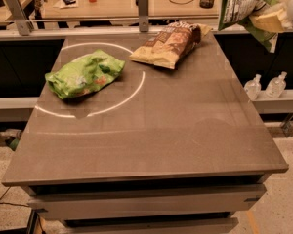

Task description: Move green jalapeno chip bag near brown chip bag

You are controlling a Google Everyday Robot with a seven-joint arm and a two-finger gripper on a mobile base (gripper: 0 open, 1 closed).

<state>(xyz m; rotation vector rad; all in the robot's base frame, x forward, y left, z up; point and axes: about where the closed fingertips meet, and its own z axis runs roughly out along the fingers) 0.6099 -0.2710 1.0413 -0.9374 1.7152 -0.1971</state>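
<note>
The green jalapeno chip bag [240, 6], with its white nutrition panel facing me, hangs in the air at the top right, above and beyond the table's far right corner. My gripper [269, 21] comes in from the right edge and is shut on this bag. The brown chip bag [168, 43], dark brown and tan, lies flat at the far middle-right of the table, down and to the left of the held bag and apart from it.
A lime-green bag [84, 73] with orange marks lies at the table's far left, on a white circle [132, 94] marked on the grey tabletop [161, 140]. Two small clear bottles [266, 86] stand on a ledge to the right. A metal post [143, 9] stands behind the table.
</note>
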